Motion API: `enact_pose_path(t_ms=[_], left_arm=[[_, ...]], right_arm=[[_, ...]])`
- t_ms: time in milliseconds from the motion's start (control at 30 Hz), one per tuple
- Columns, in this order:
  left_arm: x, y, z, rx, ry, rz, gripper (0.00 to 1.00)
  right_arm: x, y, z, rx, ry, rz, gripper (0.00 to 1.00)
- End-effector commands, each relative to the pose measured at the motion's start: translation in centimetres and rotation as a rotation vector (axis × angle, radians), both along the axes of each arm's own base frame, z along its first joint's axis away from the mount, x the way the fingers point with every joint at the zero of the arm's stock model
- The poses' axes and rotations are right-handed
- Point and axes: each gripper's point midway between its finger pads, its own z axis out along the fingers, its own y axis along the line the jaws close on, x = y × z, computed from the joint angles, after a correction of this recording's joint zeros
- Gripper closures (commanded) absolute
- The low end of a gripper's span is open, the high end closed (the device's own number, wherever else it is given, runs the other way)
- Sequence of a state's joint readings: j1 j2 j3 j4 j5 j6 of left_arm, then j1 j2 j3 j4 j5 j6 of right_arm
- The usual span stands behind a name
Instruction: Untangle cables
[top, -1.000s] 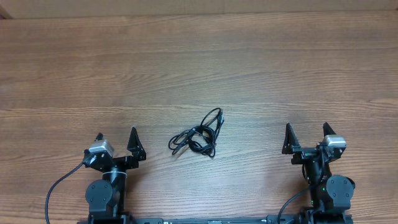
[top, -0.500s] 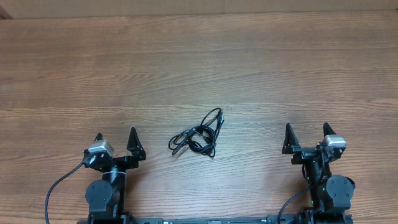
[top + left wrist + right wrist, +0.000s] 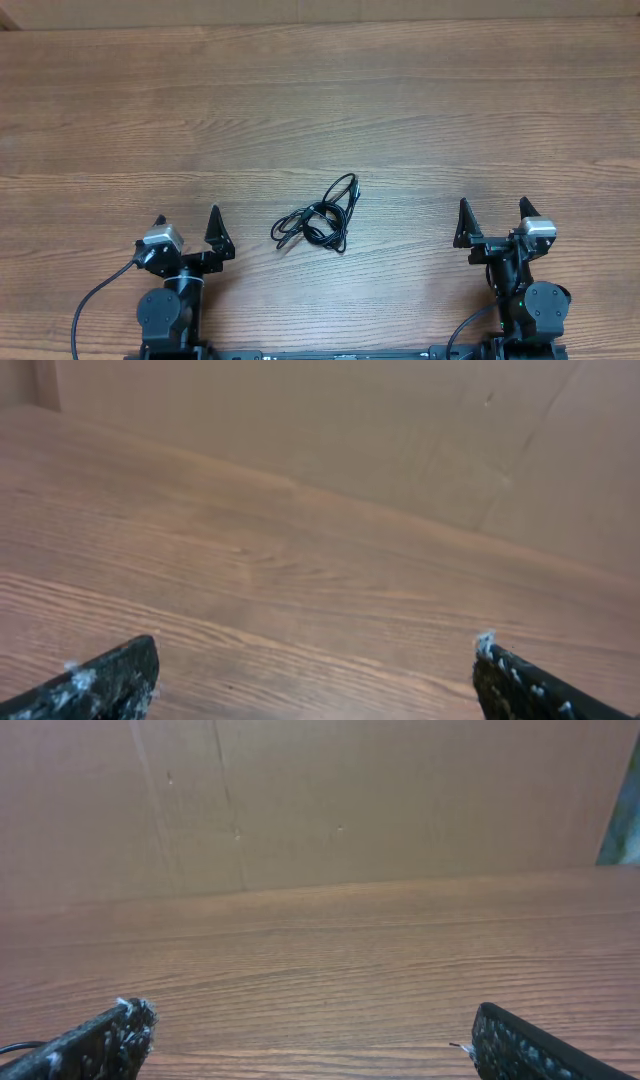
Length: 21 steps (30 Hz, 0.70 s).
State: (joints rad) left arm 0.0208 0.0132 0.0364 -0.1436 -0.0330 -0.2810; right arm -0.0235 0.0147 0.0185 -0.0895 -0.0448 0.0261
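cables: one tangled bunch on table | left end effector: apart | right end effector: apart

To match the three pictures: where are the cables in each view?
Overhead: cables just below the centre.
Left wrist: not in it.
Right wrist: a thin black line at the lower left edge may be them; cannot tell.
Shared landmark: the wooden table.
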Motion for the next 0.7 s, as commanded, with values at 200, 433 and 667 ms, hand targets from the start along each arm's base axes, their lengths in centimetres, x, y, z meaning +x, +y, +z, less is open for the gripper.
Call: enact_pose_path(t_ms=[200, 433, 667], left_arm=[[-1.2, 0.0, 3.0, 0.048, 0.012, -0.007, 0.00], [-1.9, -1.1, 6.0, 0.039, 0.034, -0.069, 0.00], [-0.7, -2.9, 8.7, 0.068, 0.107, -0.189, 0.00]], right_arm=[[0.0, 0.2, 0.0, -0.001, -0.010, 0.008, 0.00], [0.0, 0.2, 0.0, -0.001, -0.010, 0.008, 0.00], [0.0, 0.2, 0.0, -0.001, -0.010, 0.008, 0.00]])
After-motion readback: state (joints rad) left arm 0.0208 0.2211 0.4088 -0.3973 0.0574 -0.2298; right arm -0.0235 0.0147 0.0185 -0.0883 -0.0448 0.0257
